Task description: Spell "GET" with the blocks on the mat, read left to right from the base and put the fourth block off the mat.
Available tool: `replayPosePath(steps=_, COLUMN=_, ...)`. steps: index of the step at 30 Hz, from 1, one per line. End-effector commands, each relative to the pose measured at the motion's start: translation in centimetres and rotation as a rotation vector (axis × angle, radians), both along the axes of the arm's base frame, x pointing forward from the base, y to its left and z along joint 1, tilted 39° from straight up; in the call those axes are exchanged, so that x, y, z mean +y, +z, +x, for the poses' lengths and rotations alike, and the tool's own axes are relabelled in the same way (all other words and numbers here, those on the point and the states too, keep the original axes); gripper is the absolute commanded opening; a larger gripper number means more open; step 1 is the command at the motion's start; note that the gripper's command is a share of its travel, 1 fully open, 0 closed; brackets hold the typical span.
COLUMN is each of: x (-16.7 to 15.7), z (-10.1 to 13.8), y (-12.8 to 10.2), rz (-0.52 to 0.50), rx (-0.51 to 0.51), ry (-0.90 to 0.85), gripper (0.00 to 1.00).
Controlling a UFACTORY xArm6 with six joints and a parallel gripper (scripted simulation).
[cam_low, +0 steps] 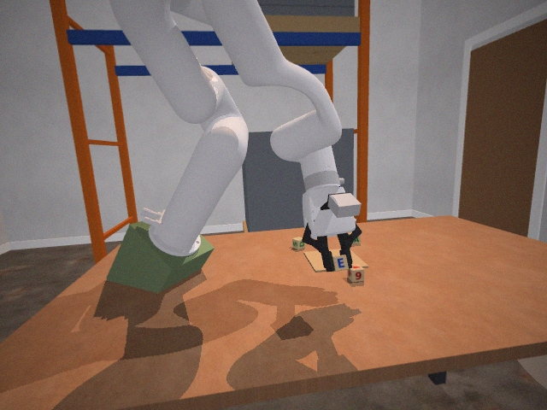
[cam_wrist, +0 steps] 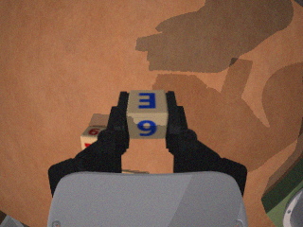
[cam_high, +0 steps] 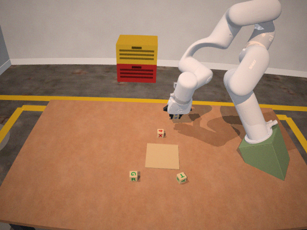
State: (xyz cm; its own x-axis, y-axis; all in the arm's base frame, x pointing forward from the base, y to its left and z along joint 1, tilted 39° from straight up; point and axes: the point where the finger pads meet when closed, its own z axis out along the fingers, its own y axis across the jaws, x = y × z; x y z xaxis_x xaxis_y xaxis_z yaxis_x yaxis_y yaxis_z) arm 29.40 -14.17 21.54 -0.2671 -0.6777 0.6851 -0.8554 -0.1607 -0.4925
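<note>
My gripper (cam_high: 176, 117) is shut on the blue-lettered E block (cam_low: 340, 262) and holds it a little above the table, beyond the far edge of the tan mat (cam_high: 162, 156). The wrist view shows the E block (cam_wrist: 147, 115) between my fingers, with a 6 on its near face. The red-lettered block (cam_high: 160, 132) with X and 4 lies on the table just past the mat's far edge; it also shows in the wrist view (cam_wrist: 97, 134) and in the exterior view (cam_low: 355, 275). The G block (cam_high: 133, 176) lies off the mat at its near left. The T block (cam_high: 181, 177) lies off the mat at its near right, turned askew.
The arm's green base (cam_high: 266, 151) stands at the table's right side. A yellow and red cabinet (cam_high: 136, 58) stands on the floor behind the table. An orange scaffold (cam_low: 88, 132) stands behind the base in the exterior view.
</note>
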Motion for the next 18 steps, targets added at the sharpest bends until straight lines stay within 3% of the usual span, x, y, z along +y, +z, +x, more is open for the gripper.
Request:
replayPosePath(steps=1, x=0.05, z=-0.1, y=-0.28, rz=-0.106, rx=-0.005, ry=-0.089, gripper=0.27)
replayPosePath(steps=18, x=0.14, z=0.04, y=-0.37, rz=-0.318, rx=-0.044, ry=-0.212, gripper=0.27)
